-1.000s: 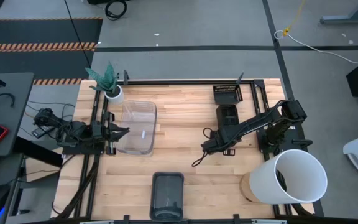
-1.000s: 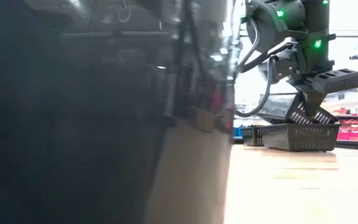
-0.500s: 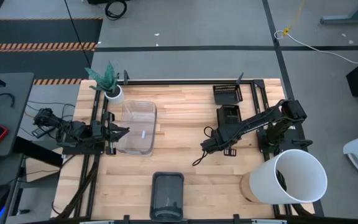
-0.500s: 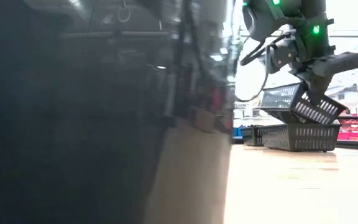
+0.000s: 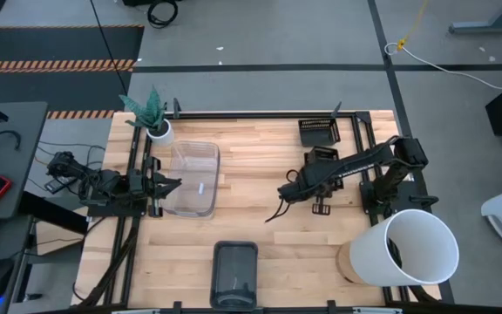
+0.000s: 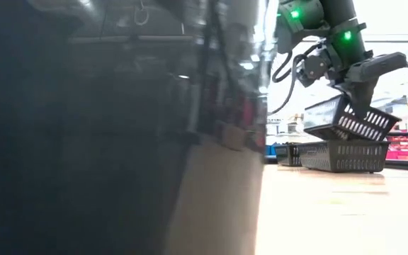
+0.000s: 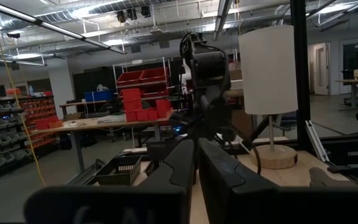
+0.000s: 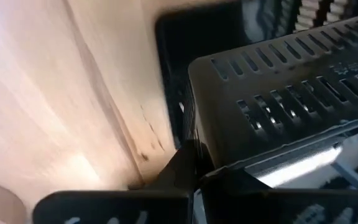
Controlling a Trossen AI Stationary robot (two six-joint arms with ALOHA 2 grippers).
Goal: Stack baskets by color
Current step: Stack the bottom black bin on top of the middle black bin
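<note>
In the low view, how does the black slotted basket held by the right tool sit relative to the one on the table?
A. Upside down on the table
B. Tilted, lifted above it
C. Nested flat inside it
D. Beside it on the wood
B: the right tool grips the rim of the upper slotted basket, which hangs tilted over the lower slotted basket resting on the table.

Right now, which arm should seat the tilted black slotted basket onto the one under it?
The right arm. The right gripper is shut on the tilted black basket, directly above the black basket on the table. The left gripper sits across the table beside the clear basket.
</note>
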